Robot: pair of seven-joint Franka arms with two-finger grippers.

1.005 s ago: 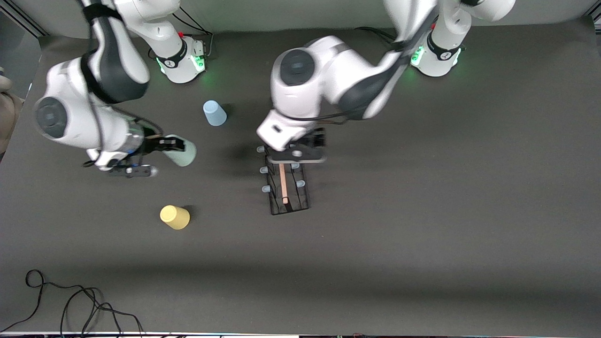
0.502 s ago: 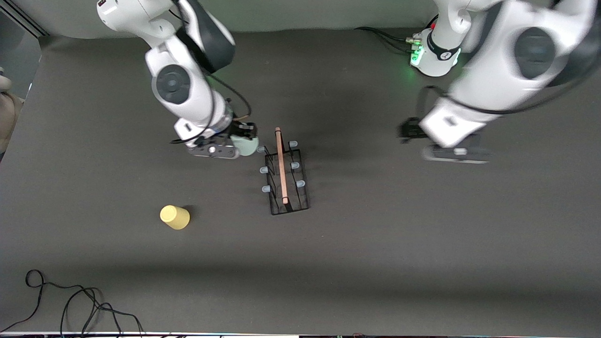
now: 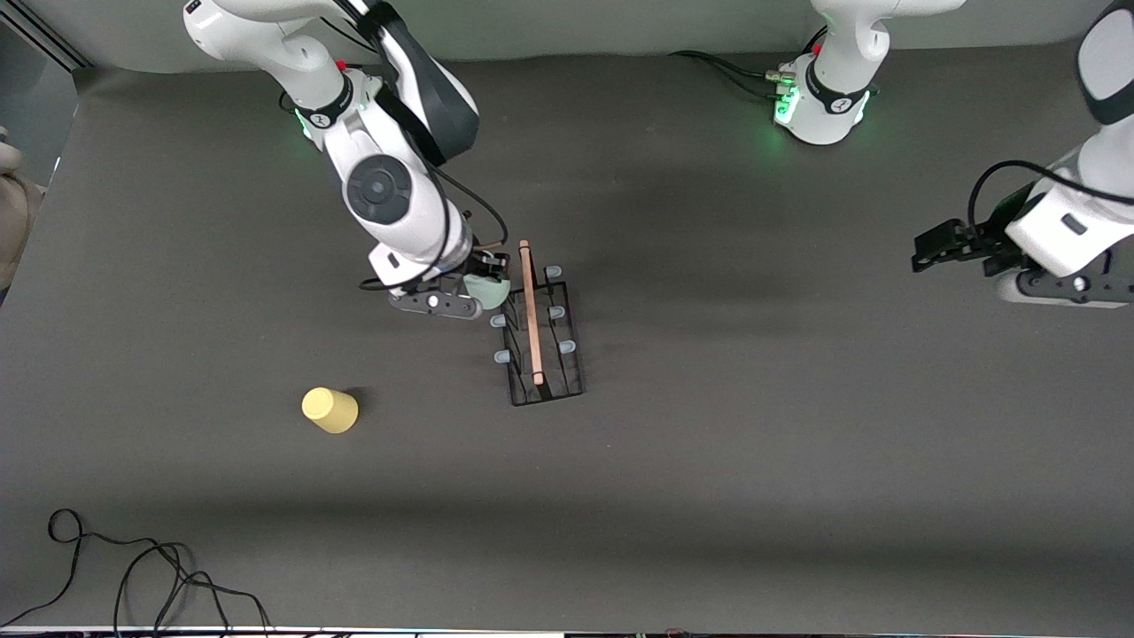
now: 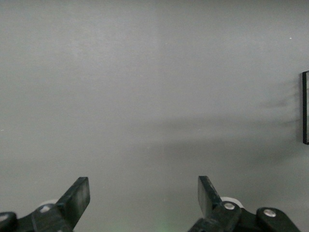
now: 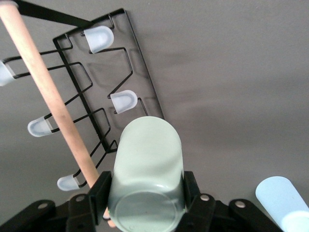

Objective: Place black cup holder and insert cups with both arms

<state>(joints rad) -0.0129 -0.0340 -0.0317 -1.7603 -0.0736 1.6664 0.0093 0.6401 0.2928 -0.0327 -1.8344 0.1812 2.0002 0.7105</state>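
The black cup holder (image 3: 539, 341) stands mid-table, its wooden rod on top. My right gripper (image 3: 483, 288) is shut on the pale green cup (image 3: 490, 290) and holds it upside down against the holder's right-arm side, at the peg farthest from the front camera; that peg is hidden. In the right wrist view the green cup (image 5: 147, 169) sits between the fingers of the right gripper (image 5: 146, 191), beside the holder's rod (image 5: 48, 96). The light blue cup (image 5: 285, 198) shows only there. The yellow cup (image 3: 330, 410) stands upside down nearer the front camera. My left gripper (image 3: 937, 246) (image 4: 143, 193) is open and empty, over bare table.
A black cable (image 3: 133, 567) lies at the table's front corner on the right arm's end. The arm bases (image 3: 819, 106) glow green along the back edge. The dark mat spreads bare between the holder and my left gripper.
My right gripper carried the green cup across to the holder's side. My left arm left the holder and swung out toward its own end of the table.
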